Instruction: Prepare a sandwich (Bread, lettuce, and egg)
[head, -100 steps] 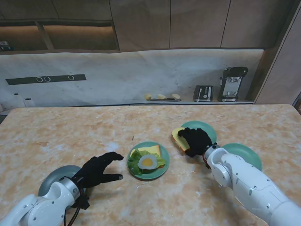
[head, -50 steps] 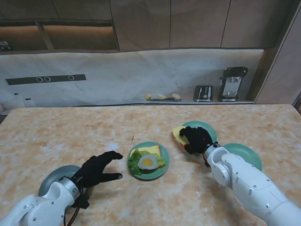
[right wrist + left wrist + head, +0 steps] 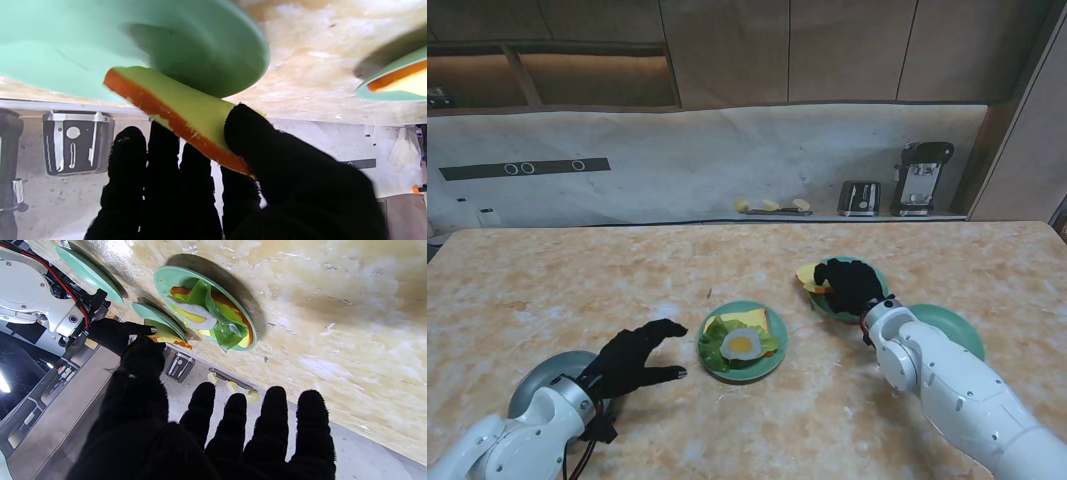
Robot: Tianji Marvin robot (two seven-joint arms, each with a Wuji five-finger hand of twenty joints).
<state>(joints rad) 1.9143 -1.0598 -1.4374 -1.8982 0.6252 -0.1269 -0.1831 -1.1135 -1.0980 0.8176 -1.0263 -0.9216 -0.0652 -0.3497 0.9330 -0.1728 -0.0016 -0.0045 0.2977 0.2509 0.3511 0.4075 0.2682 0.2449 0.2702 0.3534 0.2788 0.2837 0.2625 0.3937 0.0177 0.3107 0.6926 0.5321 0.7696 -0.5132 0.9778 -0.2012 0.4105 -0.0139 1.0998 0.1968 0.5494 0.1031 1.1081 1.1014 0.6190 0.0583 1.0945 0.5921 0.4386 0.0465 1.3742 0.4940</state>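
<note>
The bread slice [image 3: 180, 110] is pinched between the right hand's [image 3: 851, 284] thumb and fingers [image 3: 126, 156], lifted clear over the far green plate [image 3: 872, 275]. Beyond the left hand's [image 3: 632, 358] spread, empty fingers [image 3: 273, 420] sits the middle plate [image 3: 772, 362] with bread, lettuce [image 3: 717, 335] and egg [image 3: 741, 345] on the tabletop [image 3: 577, 280].

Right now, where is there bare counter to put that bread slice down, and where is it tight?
Bare counter lies beyond the sandwich plate, toward the back wall, and across the far left. It is crowded around the right hand, which holds the bread slice over the second plate, with a third plate close beside. The left hand, open, flanks the sandwich plate.
</note>
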